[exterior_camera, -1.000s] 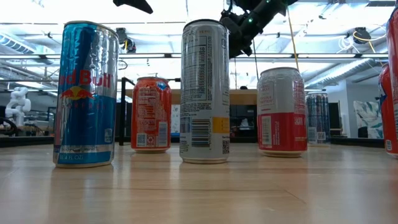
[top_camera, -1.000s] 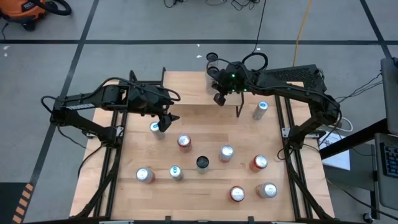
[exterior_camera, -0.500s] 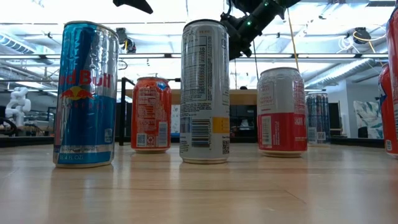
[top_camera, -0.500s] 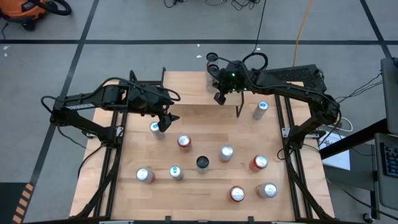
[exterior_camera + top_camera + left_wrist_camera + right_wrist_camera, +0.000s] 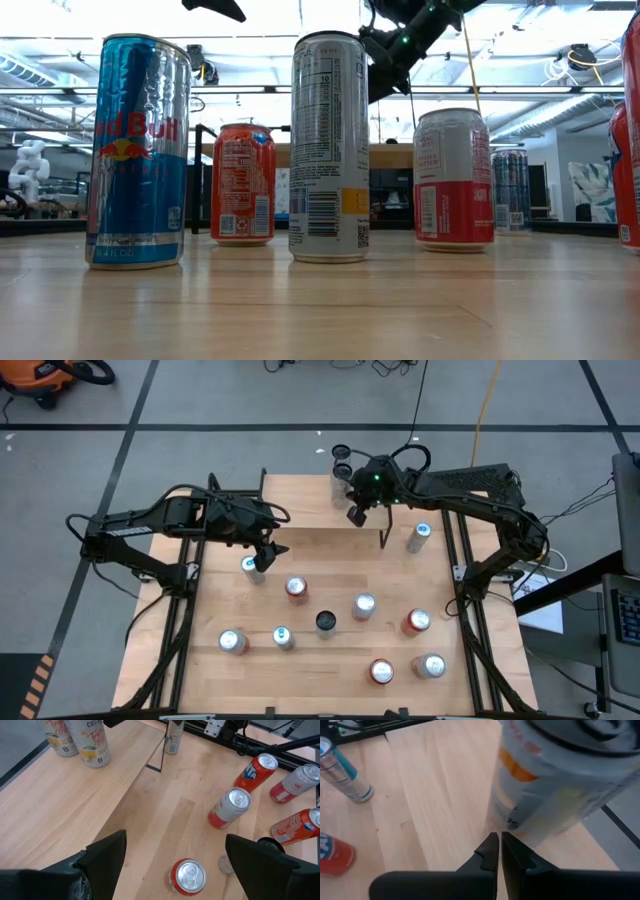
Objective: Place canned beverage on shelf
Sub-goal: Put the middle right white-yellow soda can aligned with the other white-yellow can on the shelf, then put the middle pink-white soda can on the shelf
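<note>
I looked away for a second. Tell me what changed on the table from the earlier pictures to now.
Barely anything. The right gripper, shut and empty, shifted slightly over the shelf beside the two cans standing there. The left gripper stayed open by the blue-topped can, not gripping it. No can on the table moved.

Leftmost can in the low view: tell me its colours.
Blue and silver can, red-and-yellow logo; low view shows it best.

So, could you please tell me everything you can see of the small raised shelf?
The small raised shelf with a light wood top stands on thin black metal legs at the table's far edge. Two tall white cans with black lids stand at one end of it. The right end effector, shut, hovers just beside them.
</note>
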Robot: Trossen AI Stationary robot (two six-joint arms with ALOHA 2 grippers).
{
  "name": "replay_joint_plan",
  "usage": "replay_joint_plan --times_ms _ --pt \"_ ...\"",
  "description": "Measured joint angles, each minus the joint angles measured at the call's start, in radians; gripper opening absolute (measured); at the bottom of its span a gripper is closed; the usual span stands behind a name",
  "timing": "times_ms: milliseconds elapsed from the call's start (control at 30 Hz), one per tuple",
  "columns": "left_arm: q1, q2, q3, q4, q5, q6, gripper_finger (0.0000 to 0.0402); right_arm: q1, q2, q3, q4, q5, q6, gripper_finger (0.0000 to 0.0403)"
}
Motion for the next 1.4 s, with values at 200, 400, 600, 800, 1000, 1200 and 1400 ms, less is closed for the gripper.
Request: replay_joint_plan --times_ms 200,400,600,800,1000,1200,1400 --pt "0.000 0.000 0.000 0.000 0.000 0.000 0.0341 -0.007 0.000 0.000 0.020 -0.005 -0.009 0.0000" --pt "0.000 0.000 0.000 0.000 0.000 0.000 0.0341 -0.007 0.000 0.000 0.042 -0.007 -0.011 0.0000" --pt "0.000 0.000 0.000 0.000 0.000 -0.001 0.0341 -0.007 0.000 0.000 0.042 -0.007 -0.013 0.0000" --pt "0.000 0.000 0.000 0.000 0.000 -0.006 0.0341 -0.007 0.000 0.000 0.027 -0.008 -0.018 0.0000" --pt "0.000 0.000 -0.015 -0.001 0.000 -0.009 0.0341 0.005 -0.053 0.037 -0.106 -0.008 0.044 0.0000" --pt "0.000 0.000 -0.053 -0.008 0.042 -0.033 0.0341 0.038 -0.124 0.105 -0.252 -0.017 0.097 0.0000" --pt "0.000 0.000 -0.065 -0.009 0.103 -0.032 0.0341 0.075 -0.181 0.111 -0.296 -0.089 0.206 0.0000"
